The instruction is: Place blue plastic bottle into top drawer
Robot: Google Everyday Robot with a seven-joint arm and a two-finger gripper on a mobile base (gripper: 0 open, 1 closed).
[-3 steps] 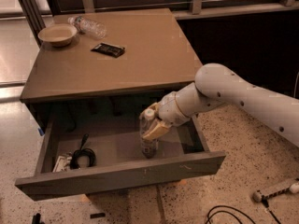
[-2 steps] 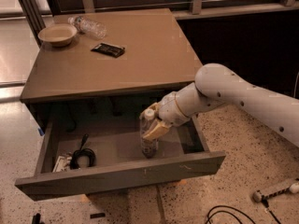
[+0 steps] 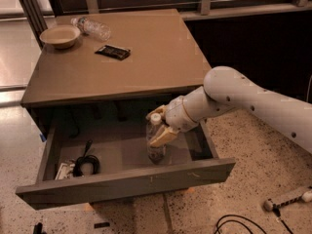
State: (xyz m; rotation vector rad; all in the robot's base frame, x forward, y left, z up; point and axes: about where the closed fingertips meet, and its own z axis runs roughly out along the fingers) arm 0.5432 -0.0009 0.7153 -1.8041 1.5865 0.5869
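Note:
The top drawer (image 3: 126, 182) is pulled open below the table top. The blue plastic bottle (image 3: 155, 147), clear with a white cap, stands upright inside the drawer at its middle right, its base on or just above the drawer floor. My gripper (image 3: 160, 126) reaches in from the right and is open around the bottle's upper part, with tan fingers (image 3: 162, 136) on either side just below the cap. The bottle's label is mostly hidden by the fingers.
A black cable coil (image 3: 86, 164) and a small white item lie at the drawer's left end. On the table top (image 3: 146, 57) are a tan bowl (image 3: 60, 35), a ribbed clear bottle (image 3: 91, 28) lying down and a black packet (image 3: 113, 51). Cables lie on the floor at the right.

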